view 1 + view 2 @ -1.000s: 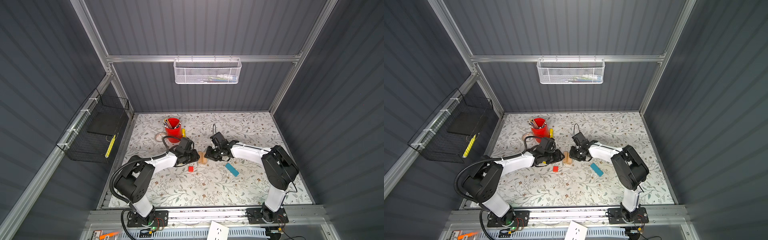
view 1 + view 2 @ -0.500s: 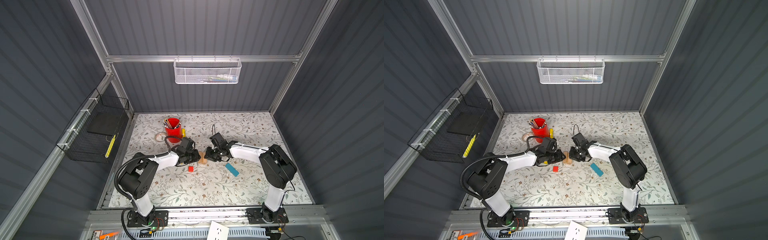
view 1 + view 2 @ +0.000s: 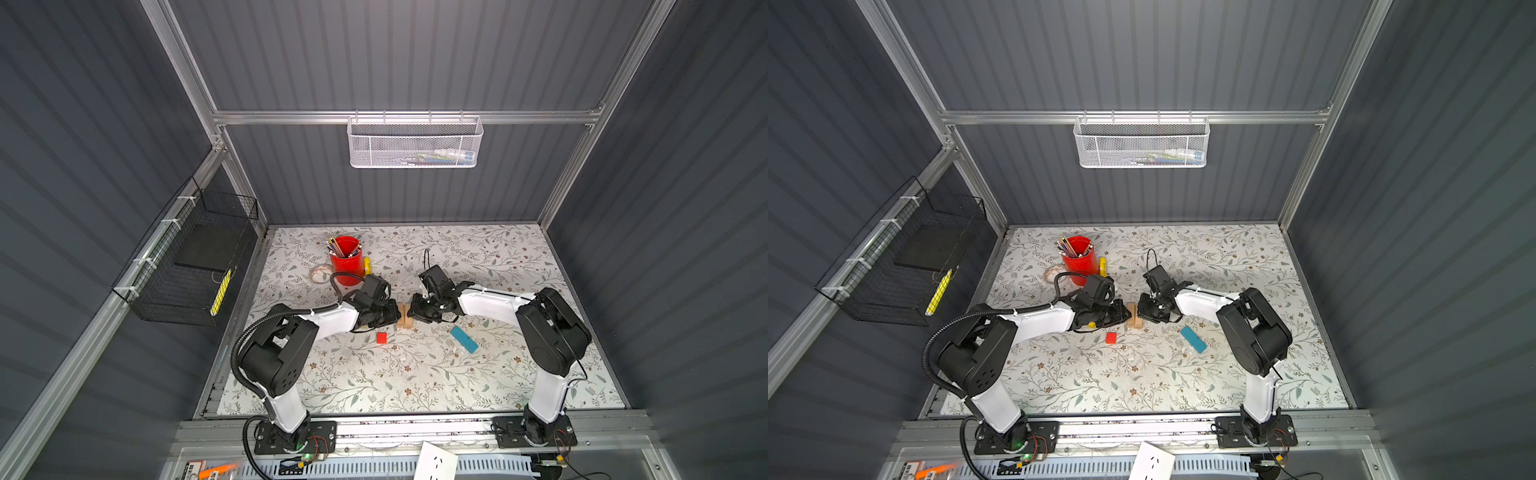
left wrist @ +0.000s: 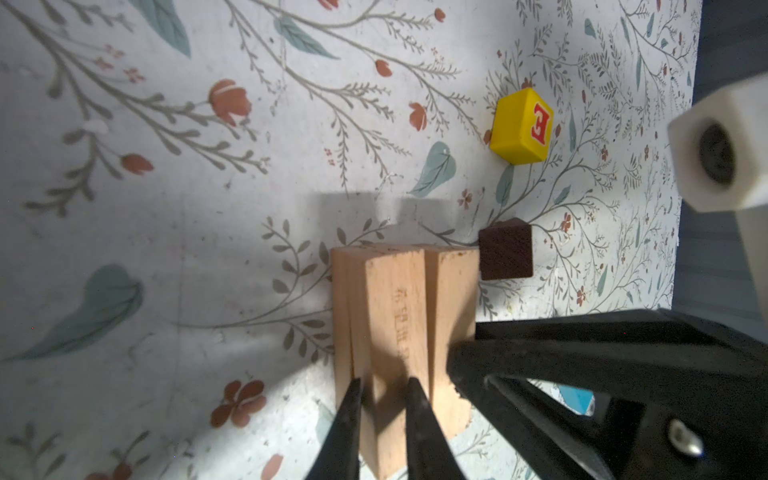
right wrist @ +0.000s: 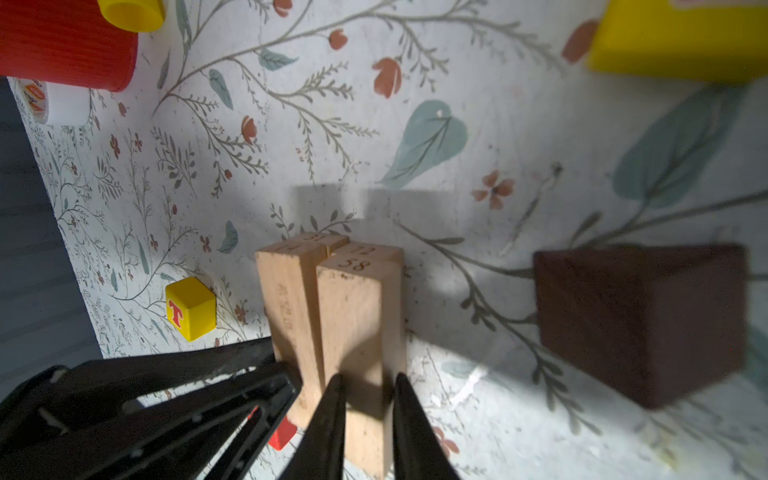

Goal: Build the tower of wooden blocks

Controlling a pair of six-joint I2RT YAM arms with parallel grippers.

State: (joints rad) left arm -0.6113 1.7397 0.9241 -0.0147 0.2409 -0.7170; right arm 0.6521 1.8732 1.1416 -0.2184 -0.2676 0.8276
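**Top views.** On the floral bench (image 3: 374, 386) the tan planks (image 3: 404, 316) sit just left of frame centre, packed side by side. The left gripper (image 3: 392, 314) meets them from the left and the right gripper (image 3: 413, 311) from the right. The red cube (image 3: 381, 338) lies just below the planks in frame. The blue plank (image 3: 463, 339) lies flat to the lower right, apart from them. The red pencil cup (image 3: 346, 259) stands to the upper left. Both top views agree on this layout. The planks are stacked two layers high.

**Left wrist view.** The left gripper's fingertips are against the pack (image 4: 399, 299) of tan planks. The dark brown peaked piece (image 4: 505, 249) sits at the pack's far corner. A yellow cube marked E (image 4: 521, 126) lies beyond it, apart.

**Right wrist view.** The right gripper (image 5: 368, 390) is part open, its fingertips at a neighbouring plank (image 5: 357, 324). A yellow cube marked T (image 5: 191, 309) lies near the pack. The plank count looks like four, but I cannot confirm it.

**Assessment.** The step in hand appears to be setting the base, with both grippers pressing the pack from either side to line it up. The tower is at an early stage. The next move likely calls for spacing the two stacks apart and parallel, without toppling them. The blue plank or the cubes can then bridge them.
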